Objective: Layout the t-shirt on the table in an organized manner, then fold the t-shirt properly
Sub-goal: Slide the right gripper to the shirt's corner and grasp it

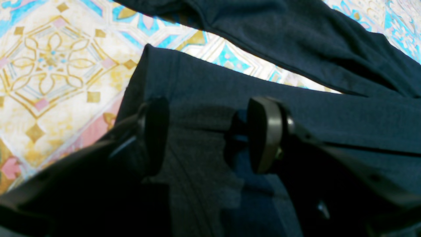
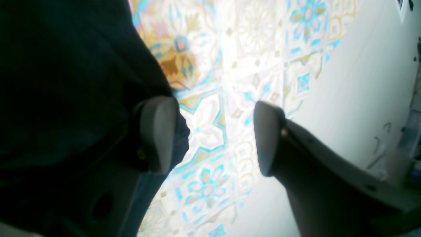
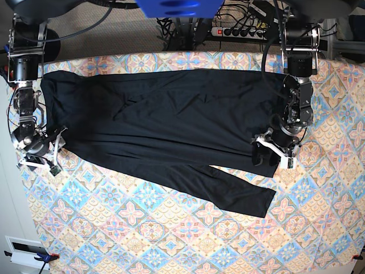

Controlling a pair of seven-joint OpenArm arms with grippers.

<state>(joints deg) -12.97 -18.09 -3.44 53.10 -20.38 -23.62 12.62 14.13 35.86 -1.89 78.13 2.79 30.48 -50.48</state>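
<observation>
In the left wrist view, the left fingers (image 1: 207, 135) are hovering spread apart over a folded edge of the black t-shirt (image 1: 296, 108), with nothing pinched between them. Another strip of the shirt is lying further off, and the patterned worktop (image 1: 56, 65) is showing between the two.

In the right wrist view, the right fingers (image 2: 212, 135) are standing wide apart and gripping nothing. One finger is sitting at the edge of the t-shirt (image 2: 65, 82), and the other is hanging over the bare worktop (image 2: 250, 65).

In the base view, the t-shirt is lying stretched across the worktop (image 3: 171, 228), with one flap trailing toward the near side. The right fingers (image 3: 43, 153) are waiting at one end of the shirt and the left fingers (image 3: 274, 153) at the opposite end.
</observation>
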